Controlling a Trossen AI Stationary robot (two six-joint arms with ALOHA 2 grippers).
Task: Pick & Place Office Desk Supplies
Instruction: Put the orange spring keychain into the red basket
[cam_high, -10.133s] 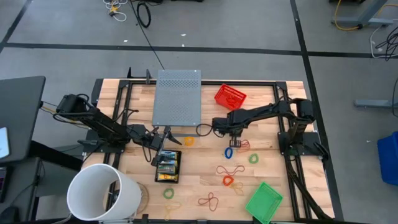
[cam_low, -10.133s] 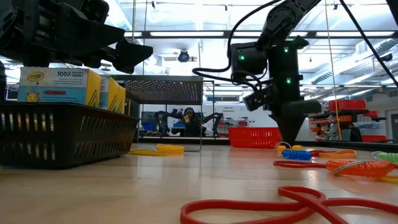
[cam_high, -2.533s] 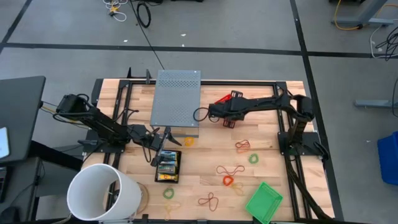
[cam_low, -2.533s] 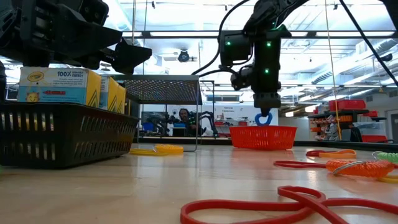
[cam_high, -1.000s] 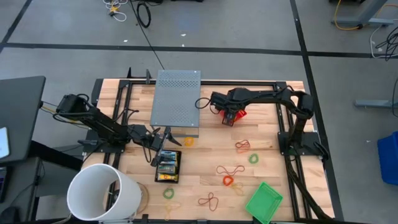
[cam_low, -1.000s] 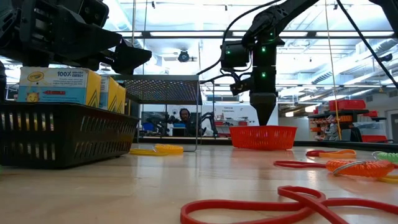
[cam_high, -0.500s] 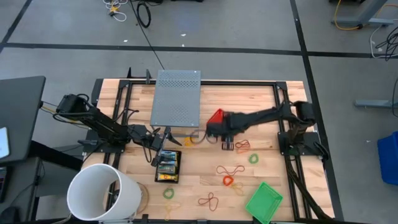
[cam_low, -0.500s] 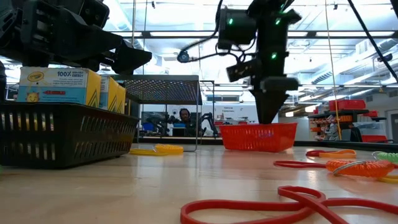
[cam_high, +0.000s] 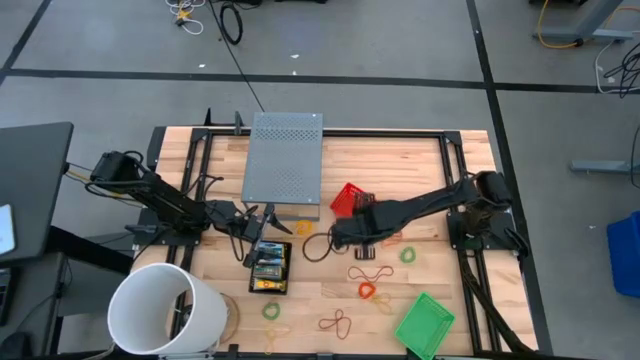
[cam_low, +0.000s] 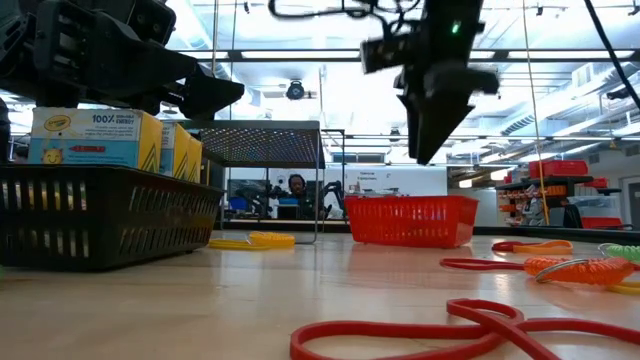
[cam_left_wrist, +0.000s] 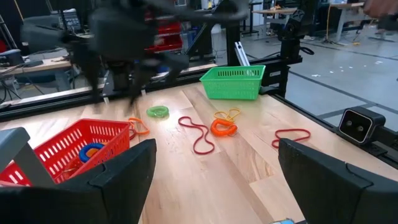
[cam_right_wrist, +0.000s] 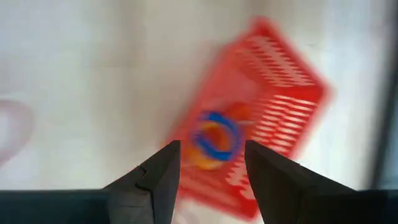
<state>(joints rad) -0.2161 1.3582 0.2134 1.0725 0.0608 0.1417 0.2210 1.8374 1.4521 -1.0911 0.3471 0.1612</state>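
A red basket stands mid-table with a blue and an orange rubber band inside. My right gripper hangs open above it, a little to its near side, and is raised clear of the rim in the low view. Its fingers are empty. My left gripper waits open over a black basket that holds yellow-and-green crayon boxes. Loose rubber bands in red, orange and green lie flat on the wood near the right.
A green basket stands at the near right. A large white bucket is at the near left and a grey perforated box at the far middle. More bands lie by the near edge.
My right gripper has swept from the far side toward the near left and risen out of the red basket. The basket has slid along the table toward the near left with the bands still inside it.
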